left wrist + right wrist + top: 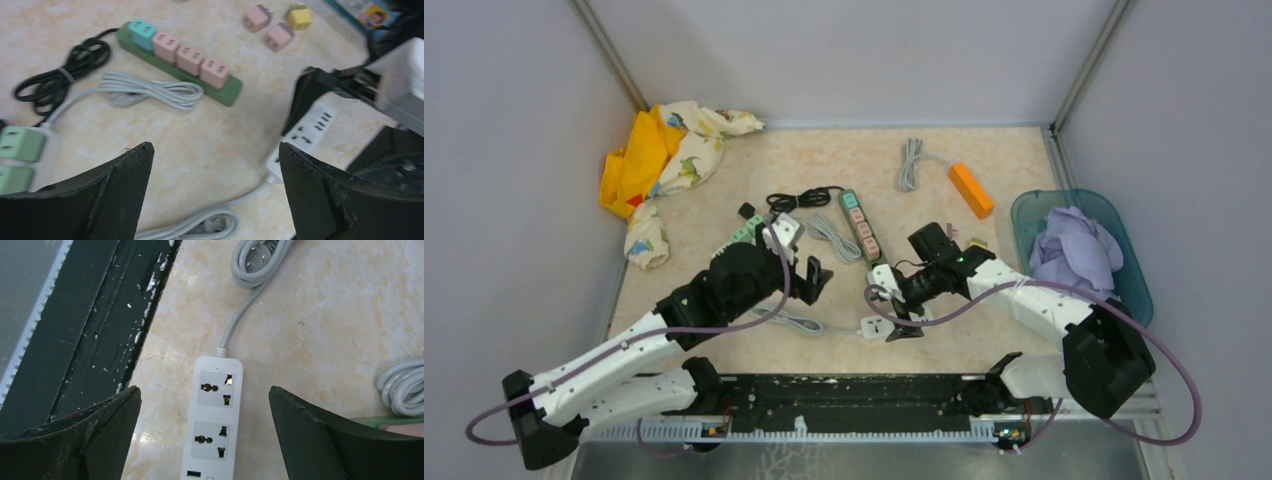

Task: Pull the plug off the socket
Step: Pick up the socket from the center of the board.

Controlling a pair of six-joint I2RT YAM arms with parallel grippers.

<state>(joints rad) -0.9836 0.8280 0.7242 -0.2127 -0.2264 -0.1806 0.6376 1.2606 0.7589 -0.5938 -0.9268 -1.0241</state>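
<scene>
The right gripper [204,390] hangs wide open and empty over a white plastic power strip [212,425], its visible sockets bare. The left gripper [216,147], equally spread and empty, faces a green power strip [227,95] holding pink plugs [190,59].

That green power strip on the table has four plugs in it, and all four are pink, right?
Not quite. The green power strip does hold four plugs, but only three are pink plugs. The fourth, at one end, is a teal plug. The left wrist view shows this clearly.
</scene>
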